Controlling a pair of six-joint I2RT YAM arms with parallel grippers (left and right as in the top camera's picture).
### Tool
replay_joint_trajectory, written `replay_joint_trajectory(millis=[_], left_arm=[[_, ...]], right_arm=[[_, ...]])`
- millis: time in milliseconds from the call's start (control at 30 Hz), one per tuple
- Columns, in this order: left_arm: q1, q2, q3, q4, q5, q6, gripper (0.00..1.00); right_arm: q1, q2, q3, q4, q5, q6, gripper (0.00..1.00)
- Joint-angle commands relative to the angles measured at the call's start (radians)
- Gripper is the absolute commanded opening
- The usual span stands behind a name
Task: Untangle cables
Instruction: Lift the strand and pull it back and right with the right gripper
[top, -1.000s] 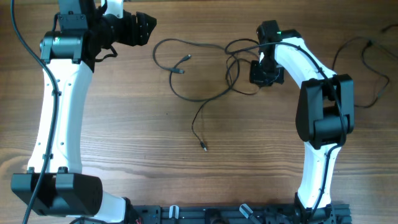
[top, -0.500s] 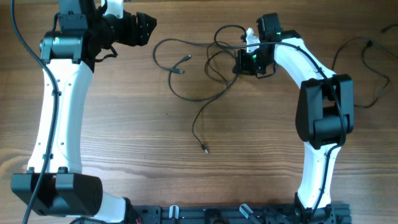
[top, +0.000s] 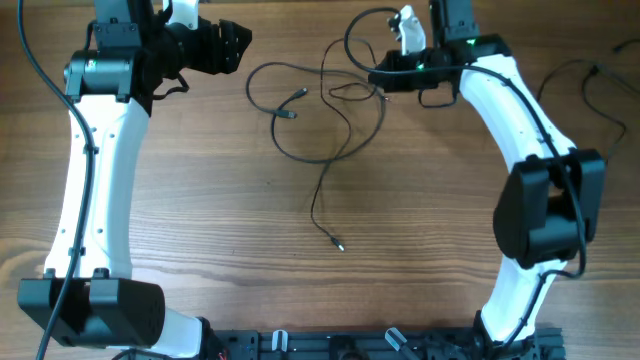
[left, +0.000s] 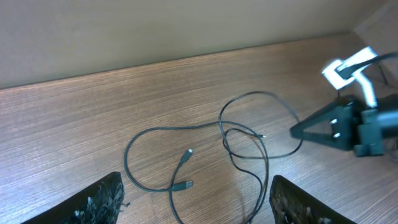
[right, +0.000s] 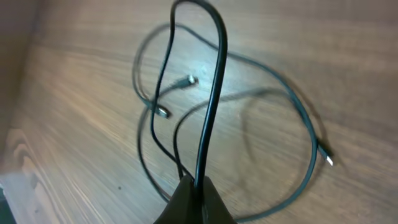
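Black cords, the cables (top: 335, 100), lie looped on the wooden table (top: 200, 220), most of them below and in front of the right gripper (top: 380, 76), whose jaws are pinched together on one strand (right: 214, 93). That strand rises from the fingertips in a tall arch and drops back into the tangle. Compared with a second ago, we see this gripper has travelled up the table and towards its partner, carrying the strand with it. The loops that sat bunched right under it are now drawn out into longer, looser curves, and the free plug end (top: 339, 246), well away from it, has slid a little. We read that as the pull starting to open the knot, though the crossings near the two small plugs (top: 294, 105) are not yet parted. The left gripper (top: 238, 45) hangs with its jaws wide apart and holding nothing, with the nearest loop on the table well below its fingertips. Pinning that loop would probably help the next pull.
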Motion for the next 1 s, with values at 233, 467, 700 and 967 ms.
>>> replay_joint_trajectory(millis=[233,467,700,967], left_arm=[[0.008,-0.033,-0.002,-0.002,0.013,-0.002,0.77],[0.008,-0.032,-0.002,-0.002,0.013,-0.002,0.77],[0.008,-0.032,-0.002,-0.004,0.013,-0.002,0.77],[0.008,-0.033,-0.002,-0.006,0.013,-0.002,0.77]], right_arm=[[0.005,-0.047,0.305,-0.189,0.179,-0.058,0.04],[0.004,-0.048,0.549,-0.351,0.328,-0.071,0.04],[0.004,-0.052,0.773,-0.480,0.415,-0.083,0.04],[0.004,-0.066,0.894,-0.555,0.476,-0.055,0.04]])
